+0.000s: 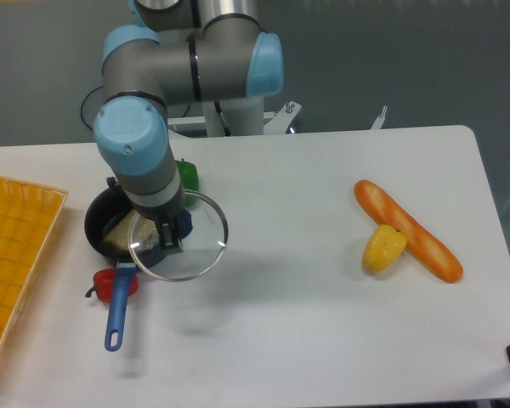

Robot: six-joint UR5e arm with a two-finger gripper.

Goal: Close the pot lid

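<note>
one lid [180, 238], one pot [112, 228], and they overlap only in part. i carry the lid by its small blue knob, my jaws [172, 231] clamped on it from above, because the knob is the only grip that leaves the glass disc level and its metal rim free to seat. the disc hangs above the worktop [323, 323], its left edge over the pot's right side, the rest out past the pot's rim toward the open surface.

the pot sits at the left of the worktop, its long blue handle pointing toward the near edge, with something pale lying inside; i cannot tell what it is. my own wrist hides the far part of the pot's rim, so i cannot judge exactly how far off centre i am.

a green pepper [187, 176] sits just behind the pot, and a red one [112, 283] lies beside the handle. a yellow basket [17, 255] stands at the left edge. well apart on the right lie a bread loaf [408, 231] and a yellow pepper [383, 248], touching each other.

in my judgement the lid must go further left before lowering, or its rim would catch the pot's edge and tilt.
</note>
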